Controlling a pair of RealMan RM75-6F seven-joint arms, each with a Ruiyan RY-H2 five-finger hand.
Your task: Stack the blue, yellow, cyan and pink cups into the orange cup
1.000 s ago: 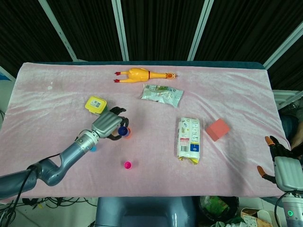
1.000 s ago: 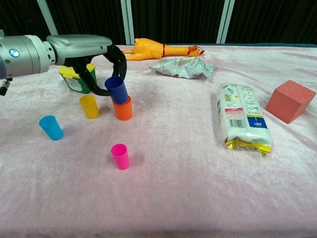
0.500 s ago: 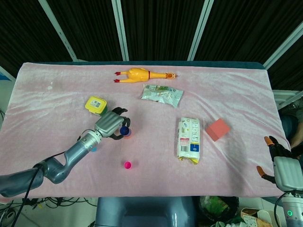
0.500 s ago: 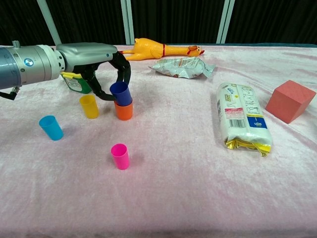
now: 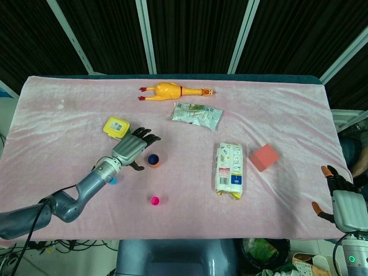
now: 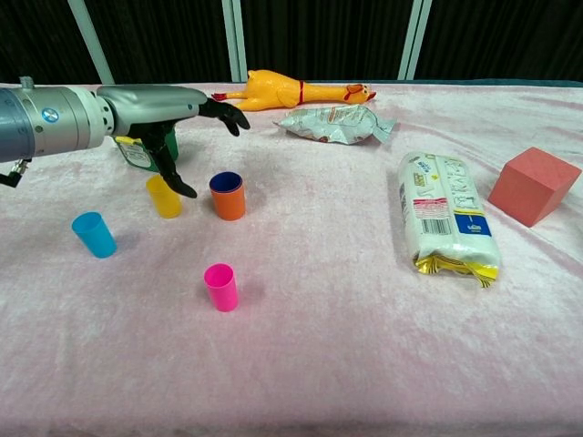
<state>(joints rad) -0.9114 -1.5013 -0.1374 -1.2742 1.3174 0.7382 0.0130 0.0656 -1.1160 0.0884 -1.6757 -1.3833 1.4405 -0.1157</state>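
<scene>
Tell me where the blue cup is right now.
The blue cup sits nested inside the orange cup, left of table centre in both views, just right of the yellow cup and the open left hand.

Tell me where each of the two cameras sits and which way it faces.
Head view: high above the near table edge, looking steeply down on the whole pink cloth; shows the grey left arm and left hand, and the right hand at the lower right corner.
Chest view: low at the near edge, looking across the cloth toward the dark curtain; only the left hand and forearm show.
Shared: the blue plastic cup nested in the orange plastic cup, and the yellow rubber chicken.
</scene>
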